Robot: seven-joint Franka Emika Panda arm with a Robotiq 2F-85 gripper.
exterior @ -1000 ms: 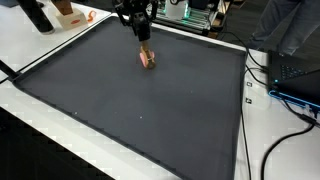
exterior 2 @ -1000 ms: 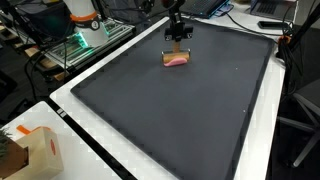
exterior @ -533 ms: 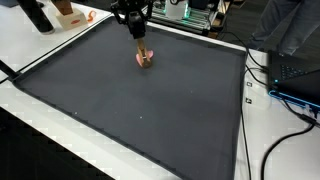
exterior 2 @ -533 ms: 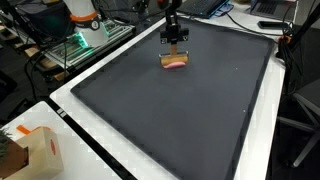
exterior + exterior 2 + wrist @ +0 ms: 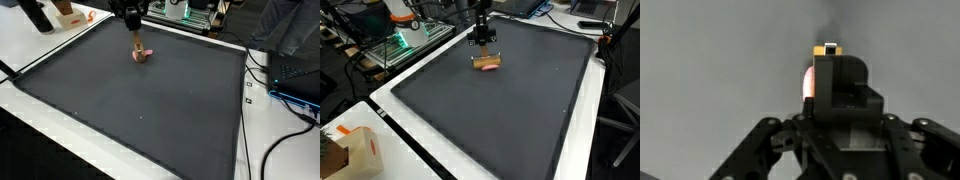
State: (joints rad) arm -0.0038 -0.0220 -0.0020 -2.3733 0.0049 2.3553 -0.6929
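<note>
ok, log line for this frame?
gripper low at pink object | contact: cannot tell | jaws: closed | surface: dark mat | object near mat's far edge

light: even, bright | shadows: soft | wrist view: blurred

On the mat (image 5: 510, 110), toward its far edge, the toy (image 5: 488, 66) is at the gripper (image 5: 485, 52), contact unclear, while a box (image 5: 355, 150) sits off the mat's near corner and cables (image 5: 258, 70) run beside the mat.
</note>
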